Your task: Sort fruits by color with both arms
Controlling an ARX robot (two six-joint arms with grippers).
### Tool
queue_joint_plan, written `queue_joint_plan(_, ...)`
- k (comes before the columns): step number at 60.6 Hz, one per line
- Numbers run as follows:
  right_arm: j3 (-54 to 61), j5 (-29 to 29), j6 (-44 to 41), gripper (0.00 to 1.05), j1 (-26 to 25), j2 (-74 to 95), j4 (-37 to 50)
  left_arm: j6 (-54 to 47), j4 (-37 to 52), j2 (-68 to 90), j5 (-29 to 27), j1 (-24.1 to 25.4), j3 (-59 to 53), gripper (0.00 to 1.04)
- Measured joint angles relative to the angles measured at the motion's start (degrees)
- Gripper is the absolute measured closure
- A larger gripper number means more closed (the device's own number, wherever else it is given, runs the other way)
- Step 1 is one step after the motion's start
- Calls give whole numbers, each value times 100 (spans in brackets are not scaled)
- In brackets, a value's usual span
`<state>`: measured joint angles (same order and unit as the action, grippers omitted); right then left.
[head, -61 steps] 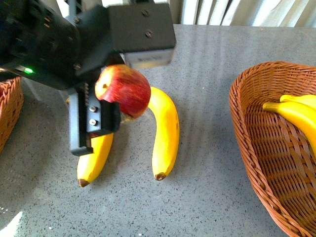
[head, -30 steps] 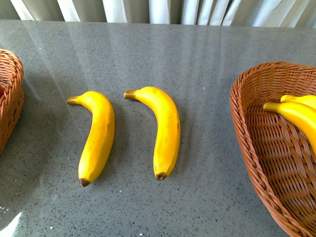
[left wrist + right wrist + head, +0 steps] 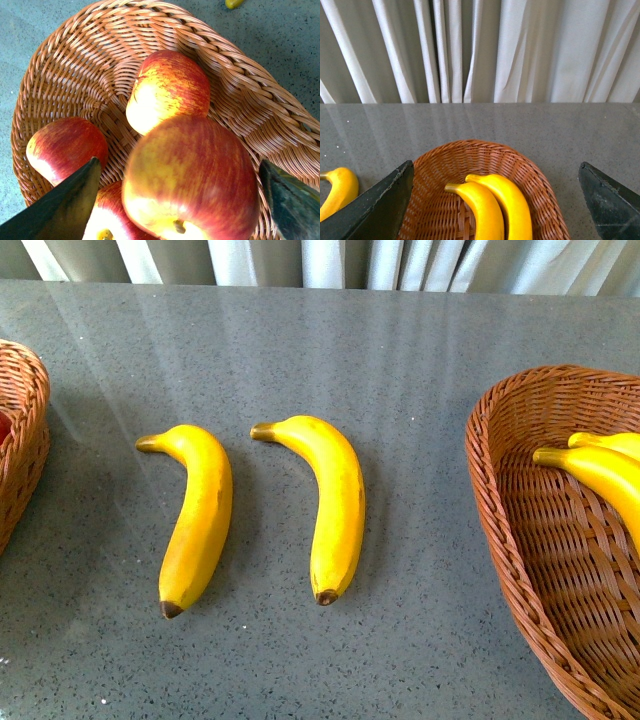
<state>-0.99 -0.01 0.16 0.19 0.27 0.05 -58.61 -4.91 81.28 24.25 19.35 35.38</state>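
Two yellow bananas lie side by side on the grey table, one to the left (image 3: 197, 520) and one to the right (image 3: 330, 505); no arm shows in the front view. In the left wrist view my left gripper (image 3: 179, 165) hangs open over a wicker basket (image 3: 60, 65) with several red apples. The nearest apple (image 3: 192, 175) lies between the dark fingertips (image 3: 75, 195), and neither is pressed against it. My right gripper (image 3: 495, 166) is open above the other basket (image 3: 535, 175), which holds two bananas (image 3: 480, 210).
The banana basket (image 3: 520, 570) takes up the table's right side, and the apple basket's rim (image 3: 25, 440) shows at the left edge. White curtains (image 3: 480, 50) hang behind the table's far edge. One table banana (image 3: 337, 192) shows beside the right gripper's finger.
A second ago my left gripper held a red apple above the two bananas. The arm has since left the front view to the left, and the apple now lies in the apple basket.
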Motion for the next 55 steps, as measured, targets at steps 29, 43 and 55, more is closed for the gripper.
queue_joint_plan(29,0,0,0,9,0,0,0,1606,717,-1075,413,63,-52,9)
queue_joint_plan(43,0,2,-2,9,0,0,0,4081,2583,-2288,-92,98,-728,23)
queue_joint_plan(55,0,2,-2,9,0,0,0,5639,3871,-3366,-942,-387,-2203,66)
